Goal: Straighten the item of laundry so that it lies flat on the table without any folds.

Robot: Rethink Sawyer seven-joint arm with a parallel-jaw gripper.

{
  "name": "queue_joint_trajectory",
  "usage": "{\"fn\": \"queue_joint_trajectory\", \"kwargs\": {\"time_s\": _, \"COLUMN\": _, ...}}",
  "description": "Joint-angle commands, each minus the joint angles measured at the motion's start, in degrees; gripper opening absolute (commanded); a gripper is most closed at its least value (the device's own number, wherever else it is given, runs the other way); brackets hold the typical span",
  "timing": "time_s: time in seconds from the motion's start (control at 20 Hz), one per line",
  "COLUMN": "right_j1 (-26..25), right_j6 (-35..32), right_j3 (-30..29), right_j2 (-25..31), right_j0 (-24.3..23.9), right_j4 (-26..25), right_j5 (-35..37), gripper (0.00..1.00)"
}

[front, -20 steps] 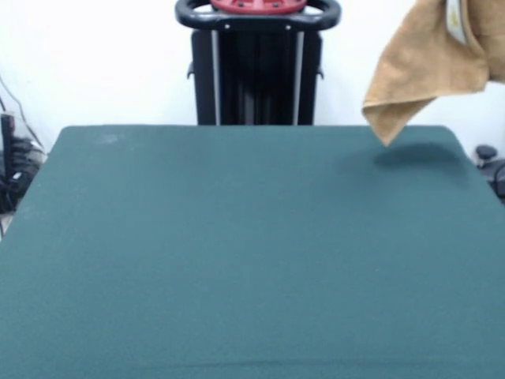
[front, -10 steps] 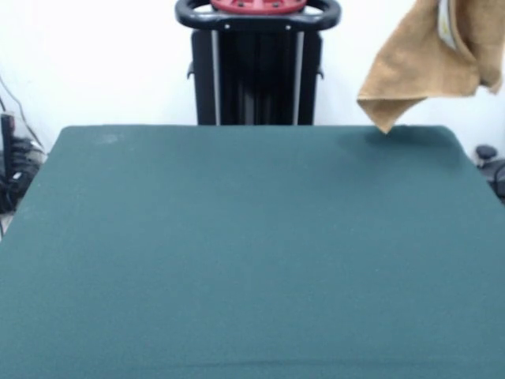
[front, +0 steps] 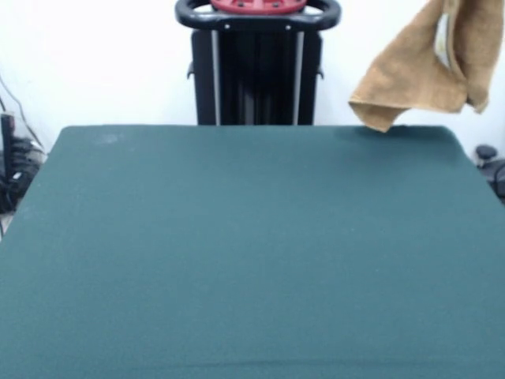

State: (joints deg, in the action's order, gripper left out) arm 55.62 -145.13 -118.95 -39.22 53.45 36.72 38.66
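The tan terry towel (front: 418, 75) hangs in the air at the top right of the front view, above the far right corner of the dark green table (front: 252, 253). It is folded over on itself and droops to a point. Its upper part runs out of the picture's top edge. What holds it is out of view. The gripper and the arm do not show in this view.
The robot's black pedestal (front: 256, 67) with a red top stands behind the table's far edge, at the middle. Dark cables and gear lie beside the table at the left (front: 12, 170) and right (front: 489, 162) edges.
The hanging towel has come down and swung slightly to the left. Its shadow on the table's far right corner has faded.
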Motion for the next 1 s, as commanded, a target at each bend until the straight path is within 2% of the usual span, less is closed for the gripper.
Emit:
{"fn": "queue_joint_trajectory", "kwargs": {"time_s": 0.05, "right_j1": -5.78, "right_j6": -26.56, "right_j3": -3.85, "right_j2": 8.23, "right_j0": 3.52, "right_j4": 5.59, "right_j5": 0.15, "gripper": 0.00}}
{"fn": "queue_joint_trajectory", "kwargs": {"time_s": 0.8, "right_j1": -9.80, "right_j6": -36.44, "right_j3": 5.42, "right_j2": 5.28, "right_j0": 5.82, "right_j4": 0.85, "right_j5": 7.68, "gripper": 0.00}}
{"fn": "queue_joint_trajectory", "kwargs": {"time_s": 0.9, "right_j1": -9.76, "right_j6": -35.04, "right_j3": 5.02, "right_j2": 6.30, "right_j0": 4.91, "right_j4": 1.28, "right_j5": 6.41, "gripper": 0.00}}
{"fn": "queue_joint_trajectory", "kwargs": {"time_s": 1.0, "right_j1": -9.69, "right_j6": -29.28, "right_j3": 2.54, "right_j2": 9.66, "right_j0": 1.25, "right_j4": 2.99, "right_j5": 1.42, "gripper": 0.00}}
